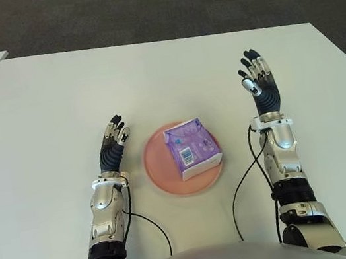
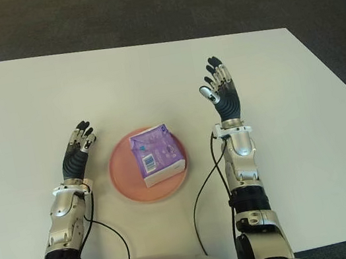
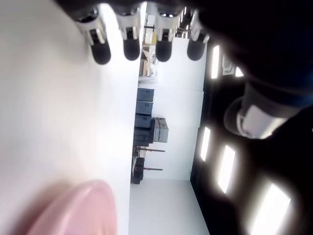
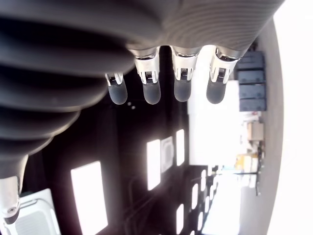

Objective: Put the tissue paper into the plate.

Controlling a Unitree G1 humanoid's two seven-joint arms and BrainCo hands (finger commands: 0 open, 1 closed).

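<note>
Right hand was raised off the table at about two o'clock from the plate, fingers straight and spread, holding nothing. Left hand showed just beside the plate at nine o'clock, also extended and empty. The tissue paper, a purple pack, already lay flat inside the pink plate, overhanging its four o'clock rim slightly.

By my reading, the placing looked done; finishing well meant drawing both hands back and away without brushing the pack or nudging the plate.

Only the eye views showed the pack on the plate. In the left wrist view the fingertips were straight, with a pink sliver of plate rim close by; the right wrist view showed only fingertips against ceiling lights.
</note>
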